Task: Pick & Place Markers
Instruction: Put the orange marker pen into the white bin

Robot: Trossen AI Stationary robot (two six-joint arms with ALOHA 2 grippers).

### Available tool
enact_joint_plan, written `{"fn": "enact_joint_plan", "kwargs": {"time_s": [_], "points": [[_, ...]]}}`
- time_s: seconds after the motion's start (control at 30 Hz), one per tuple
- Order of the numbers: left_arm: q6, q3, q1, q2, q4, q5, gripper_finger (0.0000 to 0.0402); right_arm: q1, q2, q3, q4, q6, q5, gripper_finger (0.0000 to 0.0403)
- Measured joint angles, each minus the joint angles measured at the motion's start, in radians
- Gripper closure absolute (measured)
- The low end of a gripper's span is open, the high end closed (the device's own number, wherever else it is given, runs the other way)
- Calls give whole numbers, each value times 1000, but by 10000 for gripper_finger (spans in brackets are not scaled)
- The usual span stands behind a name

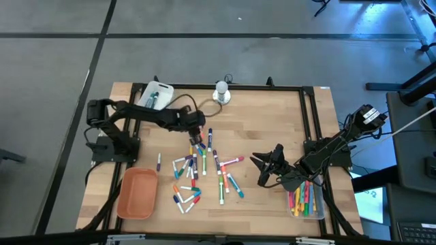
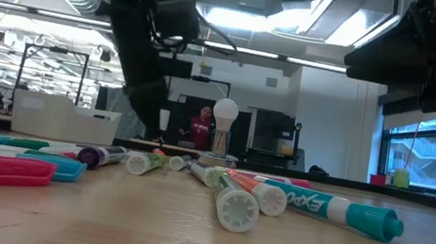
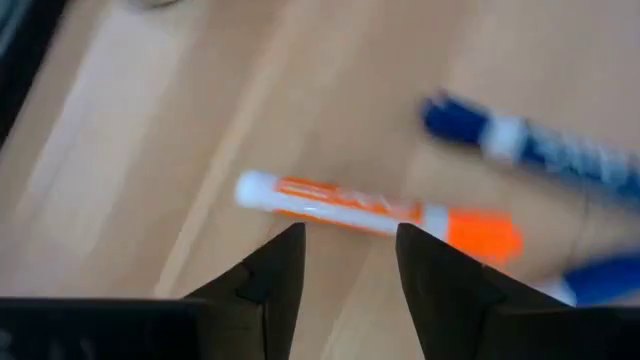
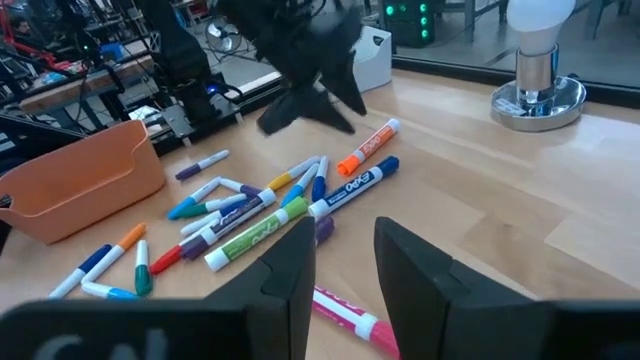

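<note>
The left gripper [image 1: 197,133] is hovering just above the far end of the pile of markers [image 1: 201,170], which is lying scattered on the middle of the wooden table [image 1: 266,122]. Its two fingers [image 3: 270,275] are standing apart and nothing is sitting between them. In the left wrist view, a white marker with an orange cap [image 3: 375,212] is lying flat on the table right in front of the fingertips, crosswise to the gap, not touching them. A blue marker [image 3: 520,145] is lying a little beyond it. The right gripper [image 1: 267,165] is waiting over the right part of the table, well apart from the pile, with its fingers [image 4: 290,265] partly apart and holding nothing. Just to its right, a clear tray [image 1: 308,204] at the near right corner is holding several coloured markers. An orange tray [image 1: 137,193] is sitting at the near left, beside the pile, and a white tray [image 1: 154,94] is sitting at the far left. A lamp with a round bulb [image 1: 222,91] is standing at the far edge.
</note>
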Motion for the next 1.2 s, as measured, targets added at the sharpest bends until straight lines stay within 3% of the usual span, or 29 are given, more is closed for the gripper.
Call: {"fn": "enact_joint_plan", "kwargs": {"time_s": [0.13,0.43,0.7,0.97,1.2], "points": [[281,0,-23,21,-2,15,247,0,0,0,0,-29,-1,296],[711,0,-2,21,-2,38,249,-1,0,0,-1,-83,-62,296],[871,0,56,22,20,102,249,-1,0,0,-8,-111,-115,296],[898,0,118,44,36,187,249,-1,0,0,-8,-133,-115,296],[916,15,121,130,84,160,249,-2,0,0,-8,-146,-151,296]]}}
